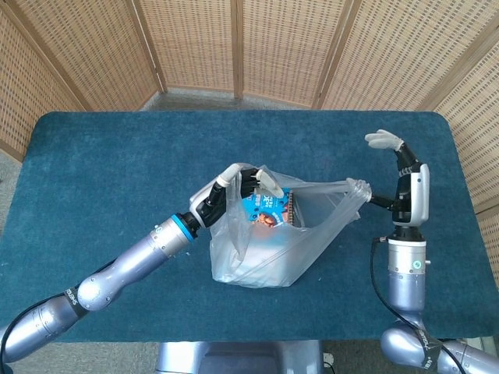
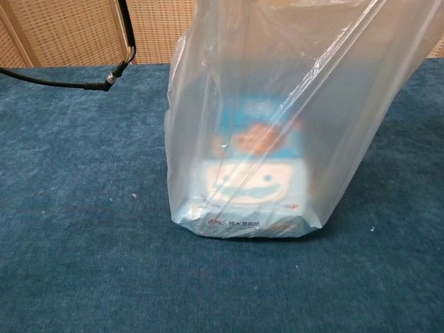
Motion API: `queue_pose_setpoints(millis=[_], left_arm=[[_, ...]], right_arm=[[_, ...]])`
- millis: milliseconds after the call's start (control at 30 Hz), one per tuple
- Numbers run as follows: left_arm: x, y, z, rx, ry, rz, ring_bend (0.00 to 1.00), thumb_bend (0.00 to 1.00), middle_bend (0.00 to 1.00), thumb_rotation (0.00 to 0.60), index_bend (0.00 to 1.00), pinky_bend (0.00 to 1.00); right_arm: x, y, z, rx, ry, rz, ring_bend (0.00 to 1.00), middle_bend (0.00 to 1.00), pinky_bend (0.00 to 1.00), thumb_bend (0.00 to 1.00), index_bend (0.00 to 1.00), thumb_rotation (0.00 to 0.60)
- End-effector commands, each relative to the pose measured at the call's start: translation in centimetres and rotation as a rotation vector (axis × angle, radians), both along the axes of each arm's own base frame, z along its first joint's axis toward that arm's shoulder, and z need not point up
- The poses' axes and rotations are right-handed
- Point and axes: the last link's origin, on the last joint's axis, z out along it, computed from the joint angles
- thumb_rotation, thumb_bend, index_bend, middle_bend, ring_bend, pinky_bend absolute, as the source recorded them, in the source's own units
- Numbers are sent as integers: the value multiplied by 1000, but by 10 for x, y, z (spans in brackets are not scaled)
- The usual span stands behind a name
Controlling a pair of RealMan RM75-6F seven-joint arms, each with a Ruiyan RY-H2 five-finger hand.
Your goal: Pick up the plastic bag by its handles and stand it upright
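The bag (image 1: 269, 249) rests mid-surface (image 1: 101, 156), one handle gripped by each hand, left (image 1: 234, 191) and right (image 1: 401, 183). Both handles should be raised evenly, kept taut.

Thin glossy clear plastic bag (image 1: 265, 249) on matt napped blue cloth table (image 1: 101, 171).

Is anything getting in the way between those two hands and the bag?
Nothing visible does. The left hand already grips one handle of the bag, and the right hand holds the other handle. The table around the bag looks bare.
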Motion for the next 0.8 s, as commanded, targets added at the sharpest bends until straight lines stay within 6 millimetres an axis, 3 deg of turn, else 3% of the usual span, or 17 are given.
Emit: queue_pose_setpoints(millis=[33,800], left_arm=[[0,0,-2,4,14,-4,252,230,382,0,376,194],[33,4,-38,-38,58,-51,227,225,365,0,359,166]], right_arm=[[1,-1,0,3,-9,1,204,337,116,105,379,600],[-1,2,-5,-14,52,13,194,332,107,88,379,600]])
